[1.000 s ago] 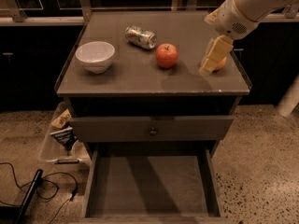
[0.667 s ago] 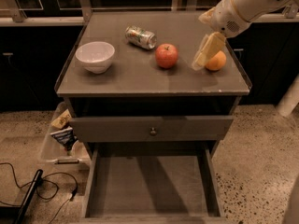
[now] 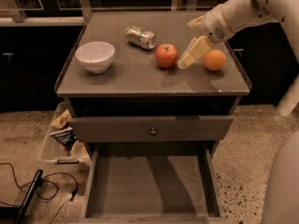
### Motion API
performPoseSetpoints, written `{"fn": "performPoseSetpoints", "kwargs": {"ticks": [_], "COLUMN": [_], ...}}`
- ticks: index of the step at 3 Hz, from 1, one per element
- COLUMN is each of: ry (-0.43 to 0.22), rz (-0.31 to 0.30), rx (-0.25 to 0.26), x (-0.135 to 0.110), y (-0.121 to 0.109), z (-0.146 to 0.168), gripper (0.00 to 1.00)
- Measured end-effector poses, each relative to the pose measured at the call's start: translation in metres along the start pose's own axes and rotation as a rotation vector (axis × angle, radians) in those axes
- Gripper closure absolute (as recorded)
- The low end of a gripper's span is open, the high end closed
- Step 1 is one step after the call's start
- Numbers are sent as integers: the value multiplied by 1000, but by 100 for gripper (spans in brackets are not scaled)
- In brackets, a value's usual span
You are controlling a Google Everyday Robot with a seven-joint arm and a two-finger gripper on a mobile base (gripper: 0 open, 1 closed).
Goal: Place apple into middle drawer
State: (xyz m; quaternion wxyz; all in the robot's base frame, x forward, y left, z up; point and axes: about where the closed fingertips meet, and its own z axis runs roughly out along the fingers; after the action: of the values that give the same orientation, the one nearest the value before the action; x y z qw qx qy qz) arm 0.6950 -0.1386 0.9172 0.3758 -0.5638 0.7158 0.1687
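One apple (image 3: pixel 167 56) just beside the gripper (image 3: pixel 183 64), grip open.

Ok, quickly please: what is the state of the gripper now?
Gripper: between the apple and the orange, above the cabinet top; open.

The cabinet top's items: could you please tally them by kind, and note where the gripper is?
fruit: 2 (apple, orange)
bowl: 1
can: 1
Total: 4
The gripper is low over the top, between the apple and the orange.
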Motion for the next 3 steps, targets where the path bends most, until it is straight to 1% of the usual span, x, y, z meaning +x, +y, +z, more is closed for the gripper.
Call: {"fn": "performPoseSetpoints", "kwargs": {"ticks": [1, 2, 3], "ry": [-33, -33, -37], "rz": [12, 31, 50], "rx": [5, 2, -10], "x": [-1, 6, 11], "y": [-8, -13, -17], "z": [26, 50, 65], "gripper": [0, 0, 0]}}
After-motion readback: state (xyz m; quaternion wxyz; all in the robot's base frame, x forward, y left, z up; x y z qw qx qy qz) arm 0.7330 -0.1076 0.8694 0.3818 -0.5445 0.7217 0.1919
